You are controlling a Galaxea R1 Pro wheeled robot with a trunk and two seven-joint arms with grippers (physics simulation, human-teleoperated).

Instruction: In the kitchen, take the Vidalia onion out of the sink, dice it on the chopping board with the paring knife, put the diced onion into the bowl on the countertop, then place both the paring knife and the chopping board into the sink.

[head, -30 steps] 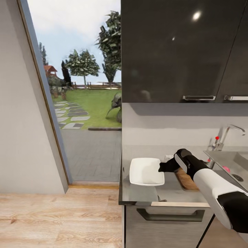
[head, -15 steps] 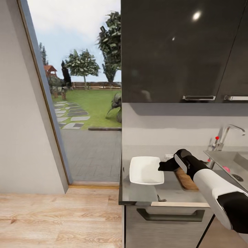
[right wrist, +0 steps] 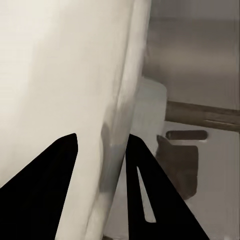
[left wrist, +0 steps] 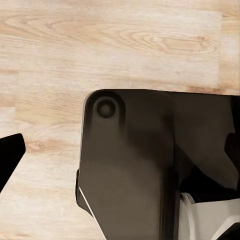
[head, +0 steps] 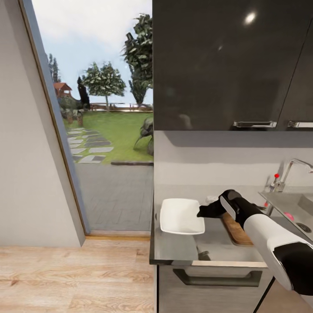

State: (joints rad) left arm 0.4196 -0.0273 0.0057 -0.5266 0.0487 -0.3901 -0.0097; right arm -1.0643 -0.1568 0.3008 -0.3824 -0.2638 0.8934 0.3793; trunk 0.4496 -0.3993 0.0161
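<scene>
Since a moment ago my head camera has swung a little, and the shallow white squarish bowl [head: 181, 216] now sits slightly further toward the left end of the glossy grey countertop [head: 182, 250], with my right hand [head: 202, 213] following at its rim. In the right wrist view the two dark fingers [right wrist: 47, 185] straddle the bowl's right-hand rim [right wrist: 117, 125], one on each side, so I read the right hand as clamped on the bowl. The dark brown wooden chopping board [head: 236, 229] lies just beside the bowl, partly hidden under my right forearm. Further right is the grey metal sink [head: 292, 208] with its angular chrome tap [head: 290, 170] and small red knob. A small pinkish-red spot at the sink's near edge looks like the Vidalia onion [head: 287, 214]. I cannot make out the paring knife. My left wrist camera looks down on pale wood floor [left wrist: 100, 45] and the robot's dark base [left wrist: 135, 165]; one black fingertip [left wrist: 10, 155] shows at the edge, and I cannot tell whether that hand is open or closed.
</scene>
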